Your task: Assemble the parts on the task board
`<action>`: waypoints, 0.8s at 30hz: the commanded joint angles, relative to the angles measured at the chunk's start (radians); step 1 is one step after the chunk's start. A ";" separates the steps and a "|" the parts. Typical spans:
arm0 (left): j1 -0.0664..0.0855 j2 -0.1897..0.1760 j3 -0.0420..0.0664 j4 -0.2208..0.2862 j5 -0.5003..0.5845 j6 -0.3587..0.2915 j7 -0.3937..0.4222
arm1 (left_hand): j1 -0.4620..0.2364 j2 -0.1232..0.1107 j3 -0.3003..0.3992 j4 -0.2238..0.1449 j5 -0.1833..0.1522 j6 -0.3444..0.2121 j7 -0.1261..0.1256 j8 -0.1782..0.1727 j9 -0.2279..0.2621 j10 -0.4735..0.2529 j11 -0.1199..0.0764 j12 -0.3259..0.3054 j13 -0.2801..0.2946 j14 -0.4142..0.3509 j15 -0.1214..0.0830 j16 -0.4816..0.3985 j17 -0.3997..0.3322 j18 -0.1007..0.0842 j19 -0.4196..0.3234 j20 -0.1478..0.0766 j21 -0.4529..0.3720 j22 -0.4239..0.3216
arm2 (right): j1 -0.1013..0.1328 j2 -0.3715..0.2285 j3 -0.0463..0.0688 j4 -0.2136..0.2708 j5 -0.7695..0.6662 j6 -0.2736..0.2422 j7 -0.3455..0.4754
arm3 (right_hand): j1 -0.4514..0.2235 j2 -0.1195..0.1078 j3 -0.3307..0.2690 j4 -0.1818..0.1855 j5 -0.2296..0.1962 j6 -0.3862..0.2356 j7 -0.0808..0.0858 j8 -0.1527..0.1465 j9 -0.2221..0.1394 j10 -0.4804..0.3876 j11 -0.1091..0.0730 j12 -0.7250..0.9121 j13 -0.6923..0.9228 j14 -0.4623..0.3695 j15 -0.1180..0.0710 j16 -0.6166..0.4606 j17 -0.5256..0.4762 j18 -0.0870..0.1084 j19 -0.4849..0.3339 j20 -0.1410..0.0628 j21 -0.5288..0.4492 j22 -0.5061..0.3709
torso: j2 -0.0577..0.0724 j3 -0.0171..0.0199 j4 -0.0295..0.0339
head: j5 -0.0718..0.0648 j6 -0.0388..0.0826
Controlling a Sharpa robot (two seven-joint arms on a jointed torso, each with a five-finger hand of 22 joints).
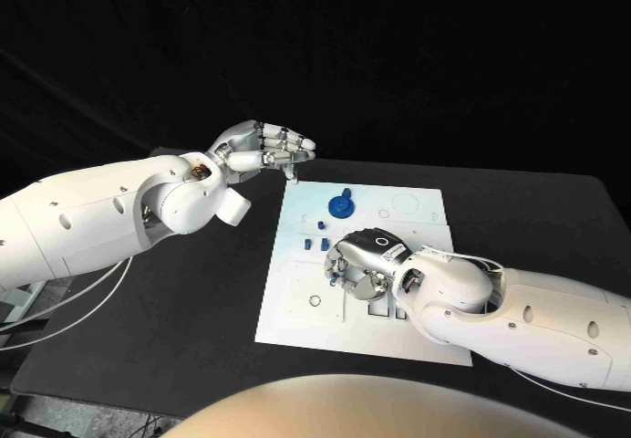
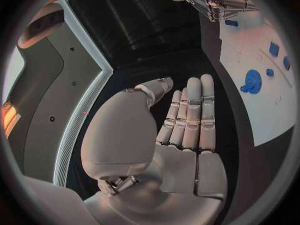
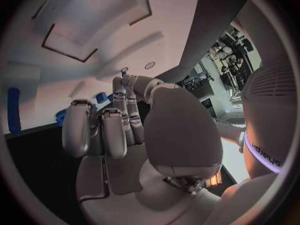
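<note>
- The black table (image 1: pixel 171 301) carries everything.
- The white board (image 1: pixel 296 319) lies flat on the table, about at its middle.
- Table surface shows on every side of the board.

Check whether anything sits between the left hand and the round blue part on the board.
Nothing visible does. The left hand hovers off the task board's far left corner, holding nothing; bare black table and white board lie between it and the round blue part.

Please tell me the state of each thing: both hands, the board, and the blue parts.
left hand: raised beside the board's far corner, holds nothing
right hand: fingers above the board over small blue parts
task board: flat on table
round blue part: lying on board, untouched
</note>
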 commanded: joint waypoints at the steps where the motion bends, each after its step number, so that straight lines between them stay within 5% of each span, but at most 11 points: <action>1: 0.000 0.001 0.001 0.002 -0.002 0.019 0.002 | 0.002 0.010 -0.007 0.001 0.005 -0.009 0.006 0.005 -0.002 -0.007 0.000 0.000 -0.001 -0.006 0.002 -0.003 -0.001 0.005 -0.005 0.003 -0.004 -0.002 | -0.001 0.002 0.000 -0.001 -0.018 0.007 -0.010 | -0.003 0.006 0.001 -0.002 0.003 0.003 0.004 0.003 0.001 0.038 -0.030 0.002 0.001 0.062 -0.007 0.003 0.025 -0.008 0.003 -0.005 0.005 0.089 | 0.000 -0.0011 0.0000 | 0.000 0.000; 24: 0.000 -0.001 0.001 0.002 -0.002 0.023 -0.002 | 0.001 0.010 -0.008 0.001 0.005 -0.010 0.006 0.005 -0.002 -0.010 0.001 0.000 -0.002 -0.006 0.003 -0.002 0.000 0.005 -0.006 0.003 -0.004 -0.002 | -0.006 0.008 0.000 -0.002 -0.018 0.035 -0.011 | -0.004 0.006 0.001 -0.003 0.003 0.003 0.004 0.003 0.002 0.039 -0.030 0.002 0.001 0.062 -0.007 0.003 0.024 -0.008 0.003 -0.005 0.005 0.089 | 0.000 -0.0010 0.0005 | 0.002 0.000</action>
